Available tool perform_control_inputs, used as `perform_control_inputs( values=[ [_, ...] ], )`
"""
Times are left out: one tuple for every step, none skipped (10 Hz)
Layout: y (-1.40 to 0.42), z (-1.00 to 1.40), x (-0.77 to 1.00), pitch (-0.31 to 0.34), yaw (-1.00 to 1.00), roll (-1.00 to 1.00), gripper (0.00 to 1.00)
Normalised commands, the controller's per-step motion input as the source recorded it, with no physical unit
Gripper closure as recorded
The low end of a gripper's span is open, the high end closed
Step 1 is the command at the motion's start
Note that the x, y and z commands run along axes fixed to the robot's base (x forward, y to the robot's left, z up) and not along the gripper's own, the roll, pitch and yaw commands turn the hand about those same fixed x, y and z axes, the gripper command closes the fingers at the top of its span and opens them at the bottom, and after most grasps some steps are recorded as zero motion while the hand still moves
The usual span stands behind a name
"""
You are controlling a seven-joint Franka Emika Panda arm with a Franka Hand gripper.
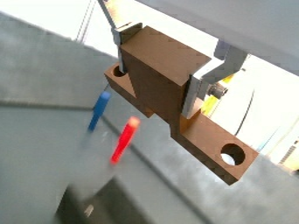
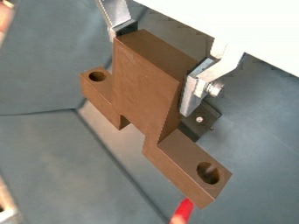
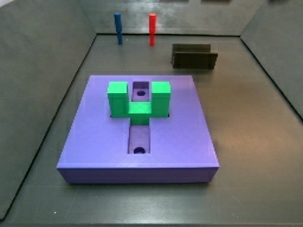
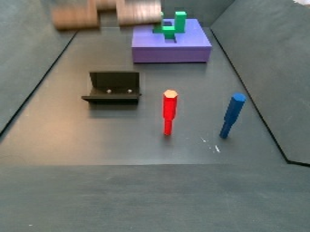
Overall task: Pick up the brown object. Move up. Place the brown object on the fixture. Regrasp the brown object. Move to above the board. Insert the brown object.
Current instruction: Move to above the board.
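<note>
In both wrist views my gripper (image 1: pixel 163 70) (image 2: pixel 158 57) is shut on the upright stub of the brown object (image 1: pixel 152 83) (image 2: pixel 149 92). A silver finger (image 1: pixel 212 77) (image 2: pixel 201 80) presses each side of it. The bar lies crosswise below the fingers, with a round hole showing near each end. In a side view the brown object (image 4: pixel 75 15) is a blur high at the picture's top edge, well above the floor. The fixture (image 3: pixel 194 57) (image 4: pixel 112 88) stands bare on the floor. The purple board (image 3: pixel 178 133) (image 4: pixel 151 50) carries a green U-shaped block (image 3: pixel 138 97) (image 4: pixel 173 24) over its slot.
A red peg (image 3: pixel 151 28) (image 4: pixel 169 112) (image 1: pixel 125 140) and a blue peg (image 3: pixel 119 27) (image 4: pixel 233 115) (image 1: pixel 100 109) stand upright on the floor beyond the fixture. Grey walls enclose the floor on all sides.
</note>
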Motion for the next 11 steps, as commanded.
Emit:
perform_control_inputs(
  values=[
    [0.02, 0.93, 0.01, 0.045, -0.01, -0.02, 1.0],
    [0.0, 0.54, 0.02, 0.058, 0.0, 0.0, 1.0],
    [-0.01, 0.28, 0.04, 0.084, 0.0, 0.0, 1.0],
    [-0.01, 0.23, 0.04, 0.093, 0.01, -0.01, 1.0],
    [-1.4, 0.29, -0.92, -0.049, -0.1, -1.0, 1.0],
    [-1.4, 0.29, -0.95, -0.071, -0.1, -1.0, 1.0],
    [-1.4, 0.29, -1.04, -0.093, -0.09, -1.0, 1.0],
    [-1.4, 0.26, -1.06, -0.098, -0.08, -1.0, 1.0],
    [-1.4, 0.28, -1.07, -0.1, -0.09, -1.0, 1.0],
    [-1.4, 0.28, -1.09, -0.103, -0.09, -1.0, 1.0],
    [-0.47, 0.08, -0.4, -0.097, -0.09, -1.0, 1.0]
  ],
)
